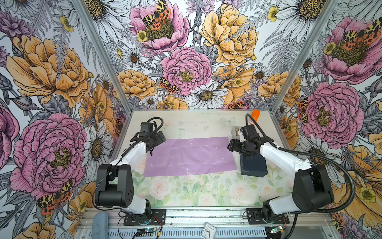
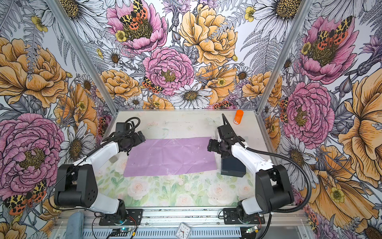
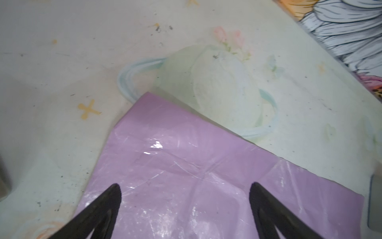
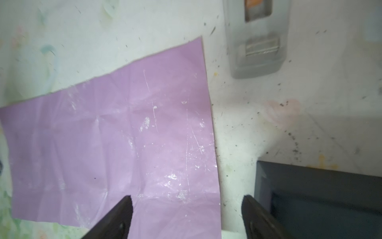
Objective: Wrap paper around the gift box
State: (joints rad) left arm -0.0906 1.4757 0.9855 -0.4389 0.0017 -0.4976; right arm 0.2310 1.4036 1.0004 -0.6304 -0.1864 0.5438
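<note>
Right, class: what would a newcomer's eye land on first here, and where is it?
The glossy lilac-purple paper lies flat on the table, the left gripper and right gripper open over its ends. The navy gift box sits just off its right edge, partly under the right arm. Loud floral walls surround it.

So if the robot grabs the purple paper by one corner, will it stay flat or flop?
Probably flop: the paper is a thin, creased sheet, much bigger than the gift box. Its glossy face shows glare, so it may slide on the table when pushed.
</note>
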